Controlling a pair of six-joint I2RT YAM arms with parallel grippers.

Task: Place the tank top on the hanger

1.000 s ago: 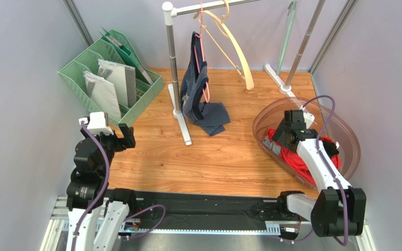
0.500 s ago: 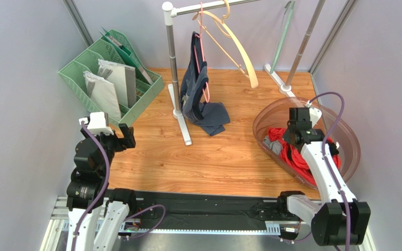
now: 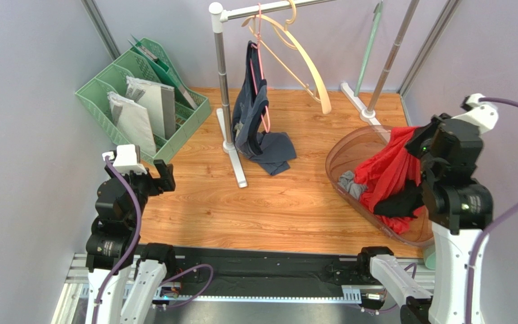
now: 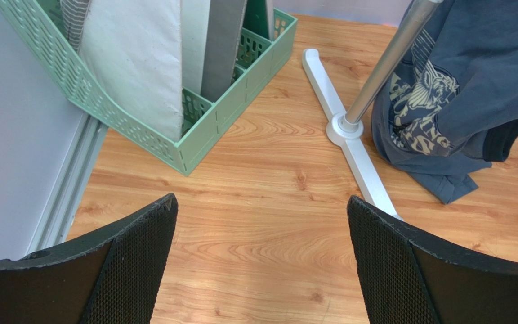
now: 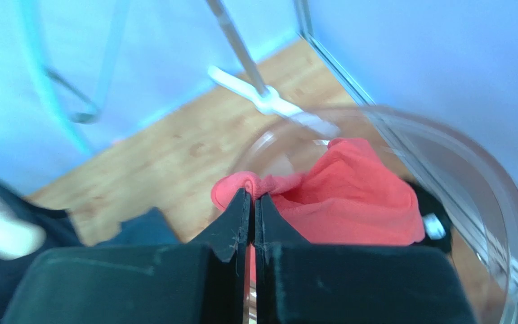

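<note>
The red tank top (image 3: 391, 169) hangs in a stretched fold from my right gripper (image 3: 418, 144), raised above the clear brown tub (image 3: 349, 143); its lower part still lies in the tub. In the right wrist view the black fingers (image 5: 231, 226) are shut on a bunched edge of the tank top (image 5: 349, 202), with the gripper (image 5: 253, 197) pinching it tight. The cream hanger (image 3: 307, 59) hangs by its hook from the rail at the back. My left gripper (image 3: 162, 177) stands open over bare wood at the left, its fingers (image 4: 133, 250) far apart in the left wrist view.
A navy top (image 3: 255, 115) on a pink hanger (image 3: 262, 71) hangs from the rack's top rail and pools on the table. A mint file tray (image 3: 140, 101) stands back left. A mint hanger (image 3: 368, 47) hangs back right. A grey cloth (image 3: 349, 183) and a black garment (image 3: 403, 202) lie in the tub.
My right gripper shut on the tank top in the tub, then rose, pulling the red fabric up. The left arm stayed still.
</note>
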